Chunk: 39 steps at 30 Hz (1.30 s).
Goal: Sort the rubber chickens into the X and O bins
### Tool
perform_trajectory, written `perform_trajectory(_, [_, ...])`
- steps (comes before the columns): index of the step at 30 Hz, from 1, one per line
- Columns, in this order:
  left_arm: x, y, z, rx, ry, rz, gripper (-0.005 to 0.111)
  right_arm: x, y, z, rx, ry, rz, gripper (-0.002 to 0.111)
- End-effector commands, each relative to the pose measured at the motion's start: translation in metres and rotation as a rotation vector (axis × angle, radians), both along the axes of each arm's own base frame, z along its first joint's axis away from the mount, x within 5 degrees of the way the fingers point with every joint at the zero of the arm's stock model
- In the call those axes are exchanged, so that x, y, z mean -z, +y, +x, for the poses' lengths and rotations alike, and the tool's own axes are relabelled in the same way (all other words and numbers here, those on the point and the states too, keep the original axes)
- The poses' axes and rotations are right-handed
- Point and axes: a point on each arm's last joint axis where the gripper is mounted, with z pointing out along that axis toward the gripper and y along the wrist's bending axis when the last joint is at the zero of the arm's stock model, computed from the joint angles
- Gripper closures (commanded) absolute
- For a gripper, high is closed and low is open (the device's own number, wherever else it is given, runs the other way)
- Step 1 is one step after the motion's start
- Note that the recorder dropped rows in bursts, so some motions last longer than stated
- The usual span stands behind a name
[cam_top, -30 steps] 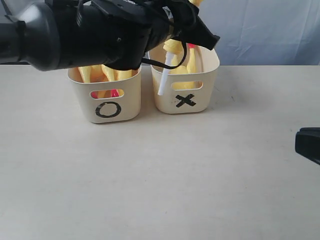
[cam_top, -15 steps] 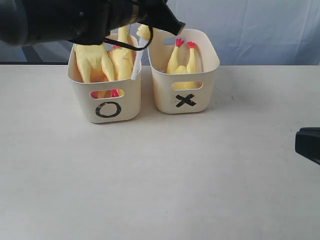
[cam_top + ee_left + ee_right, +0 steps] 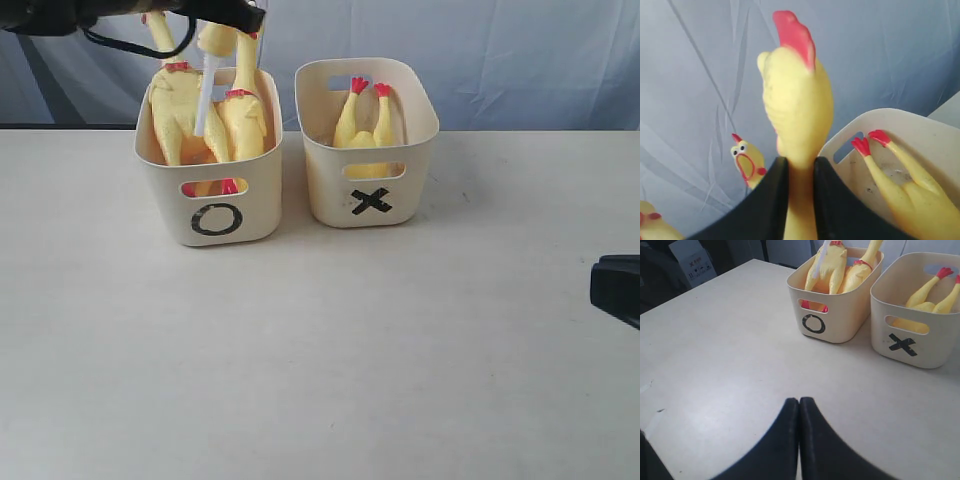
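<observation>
My left gripper [image 3: 243, 16] is high over the O bin [image 3: 212, 205] and shut on the neck of the head-and-neck chicken [image 3: 796, 95]. Its white stick [image 3: 205, 95] hangs down among the two whole rubber chickens [image 3: 177, 112] [image 3: 246, 120] that stand in that bin. One of those chickens shows its open-mouthed face [image 3: 747, 162] in the left wrist view. The headless body [image 3: 362, 125] lies in the X bin [image 3: 372, 190], red feet up. My right gripper [image 3: 799, 402] is shut and empty, high over the table at the right edge [image 3: 615, 290].
The two cream bins stand side by side at the back of the pale table [image 3: 320, 350], in front of a blue cloth backdrop [image 3: 520, 60]. A cardboard box [image 3: 690, 262] sits off the table's far side in the right wrist view.
My left arm has swung left from above the X bin to above the O bin, carrying the head-and-neck chicken with it. The right gripper has not moved.
</observation>
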Motion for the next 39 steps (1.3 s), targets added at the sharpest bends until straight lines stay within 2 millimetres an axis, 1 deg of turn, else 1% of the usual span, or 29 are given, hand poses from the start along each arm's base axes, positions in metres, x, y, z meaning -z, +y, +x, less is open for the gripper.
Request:
perform_trajectory(1, [-0.021, 0.029, 0.008, 0.024, -0.031, -0.109, 0.107, 0.0, 0.0, 0.0, 0.006, -0.005, 0.004, 0.109])
perform_trajectory(3, [-0.027, 0.042, 0.012, 0.053, -0.048, -0.223, 0.107, 0.0, -0.001, 0.0, 0.007, -0.007, 0.005, 0.109])
perform_trajectory(5, [-0.031, 0.053, 0.016, 0.042, -0.071, -0.306, 0.107, 0.0, -0.001, 0.0, 0.007, -0.007, 0.005, 0.109])
perform_trajectory(6, [-0.033, 0.058, 0.017, 0.033, -0.09, -0.325, 0.107, 0.0, -0.001, 0.0, 0.007, -0.007, 0.005, 0.109])
perform_trajectory(9, [-0.032, 0.063, 0.021, 0.011, -0.135, -0.313, 0.107, 0.0, -0.001, 0.0, 0.007, -0.007, 0.005, 0.109])
perform_trajectory(11, [-0.029, 0.063, 0.024, 0.011, -0.153, -0.316, 0.107, 0.0, -0.001, 0.0, 0.007, -0.007, 0.005, 0.109])
perform_trajectory(14, [-0.021, 0.06, 0.03, 0.045, -0.167, -0.382, 0.107, 0.0, 0.0, 0.0, 0.007, -0.006, 0.007, 0.109])
perform_trajectory(20, [0.005, 0.055, 0.045, 0.09, -0.179, -0.533, 0.107, 0.0, 0.0, 0.0, 0.007, -0.006, 0.007, 0.109])
perform_trajectory(25, [0.02, 0.05, 0.05, 0.153, -0.198, -0.57, 0.107, 0.0, 0.0, 0.0, 0.007, -0.006, 0.007, 0.109])
perform_trajectory(32, [0.033, 0.047, 0.054, 0.226, -0.243, -0.691, 0.107, 0.0, -0.001, 0.0, 0.009, -0.009, 0.008, 0.109])
perform_trajectory(35, [0.037, 0.045, 0.055, 0.242, -0.244, -0.696, 0.107, 0.0, -0.001, 0.0, 0.009, -0.009, 0.008, 0.109])
perform_trajectory(39, [0.038, 0.035, 0.052, 0.281, -0.257, -0.699, 0.107, 0.0, -0.001, 0.0, 0.009, -0.009, 0.008, 0.109])
